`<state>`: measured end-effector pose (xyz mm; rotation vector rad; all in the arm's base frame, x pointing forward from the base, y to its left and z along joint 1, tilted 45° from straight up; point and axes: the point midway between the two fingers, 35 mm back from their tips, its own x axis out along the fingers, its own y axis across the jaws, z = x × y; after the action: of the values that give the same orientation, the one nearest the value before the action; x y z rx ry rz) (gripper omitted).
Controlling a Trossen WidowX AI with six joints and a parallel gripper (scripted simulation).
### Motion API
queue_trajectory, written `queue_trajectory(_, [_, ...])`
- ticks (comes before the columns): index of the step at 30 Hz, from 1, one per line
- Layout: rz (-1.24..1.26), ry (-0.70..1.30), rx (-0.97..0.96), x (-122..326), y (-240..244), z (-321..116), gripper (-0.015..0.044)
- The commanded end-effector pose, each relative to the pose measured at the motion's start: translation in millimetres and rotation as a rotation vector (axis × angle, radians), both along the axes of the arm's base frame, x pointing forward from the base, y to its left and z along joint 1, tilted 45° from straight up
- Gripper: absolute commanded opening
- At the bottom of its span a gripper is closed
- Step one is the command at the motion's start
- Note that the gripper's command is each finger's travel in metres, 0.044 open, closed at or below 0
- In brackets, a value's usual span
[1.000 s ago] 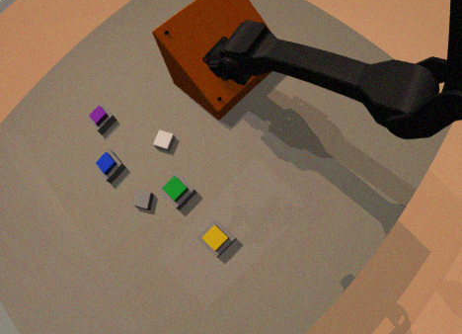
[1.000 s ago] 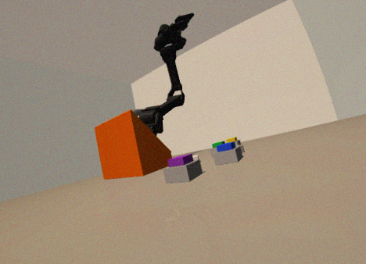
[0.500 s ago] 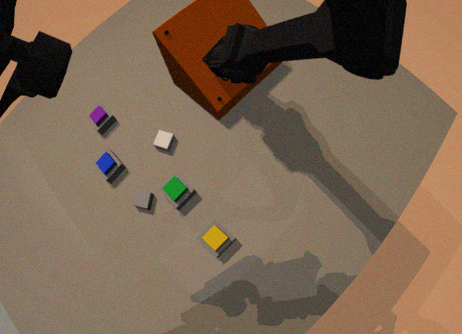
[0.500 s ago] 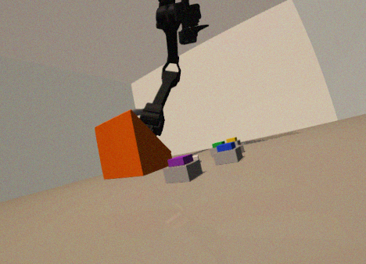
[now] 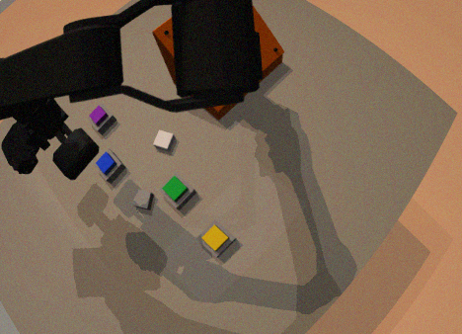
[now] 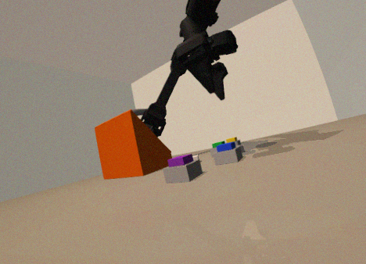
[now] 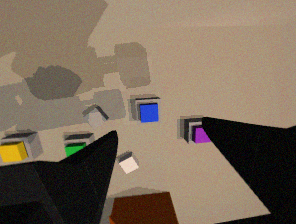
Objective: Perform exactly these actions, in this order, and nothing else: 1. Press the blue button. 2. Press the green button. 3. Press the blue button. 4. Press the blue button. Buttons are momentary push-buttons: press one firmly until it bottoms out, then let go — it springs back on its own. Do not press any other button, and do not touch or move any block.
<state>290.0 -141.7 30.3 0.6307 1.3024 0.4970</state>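
The end effector [image 7: 160, 137] stands wide open with nothing between its fingers; in the wrist view the two dark fingertips frame the counter below without touching anything. From the exterior view it hangs high above the counter [image 6: 274, 192], well apart from every button, fingers pointing down. In the top view it sits over the left edge of the counter, beside the blue button [image 5: 105, 162] and slightly toward the counter's left side of it. The blue button rests on its grey base near the left edge, between the purple button [image 5: 98, 115] toward the back-left and the green button [image 5: 175, 188] nearer the middle. The yellow button [image 5: 214, 237] lies farther toward the front, in line with the green one. A white block [image 5: 163, 139] sits between the purple and green buttons, and a grey block [image 5: 142, 199] lies just beside the green button, on the blue button's front side. In the wrist view the blue button shows in the gap between the fingers, seen from above, with its cap raised. The orange pedestal [image 5: 267, 41] holding the arm's base stands at the back of the counter.
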Motion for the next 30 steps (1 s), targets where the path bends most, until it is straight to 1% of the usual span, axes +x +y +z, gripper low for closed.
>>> queue_trajectory(1, [0.001, 0.114, 0.039, -7.1, 13.1, -12.7, 0.04])
queue_trajectory(7, [0.001, 0.114, 0.039, -7.1, 13.1, -12.7, 0.04])
queue_trajectory(9, [0.001, 0.113, 0.039, -5.0, 19.8, -20.3, 0.0348])
queue_trajectory(13, [0.001, 0.112, 0.042, 0.5, 54.4, -54.7, 0.0242])
queue_trajectory(21, [0.002, 0.112, 0.042, 0.5, 56.2, -56.4, 0.0032])
queue_trajectory(22, [0.002, 0.112, 0.042, 0.5, 56.2, -56.4, 0.002])
queue_trajectory(30, [0.002, 0.112, 0.042, 0.5, 56.2, -56.4, 0.002])
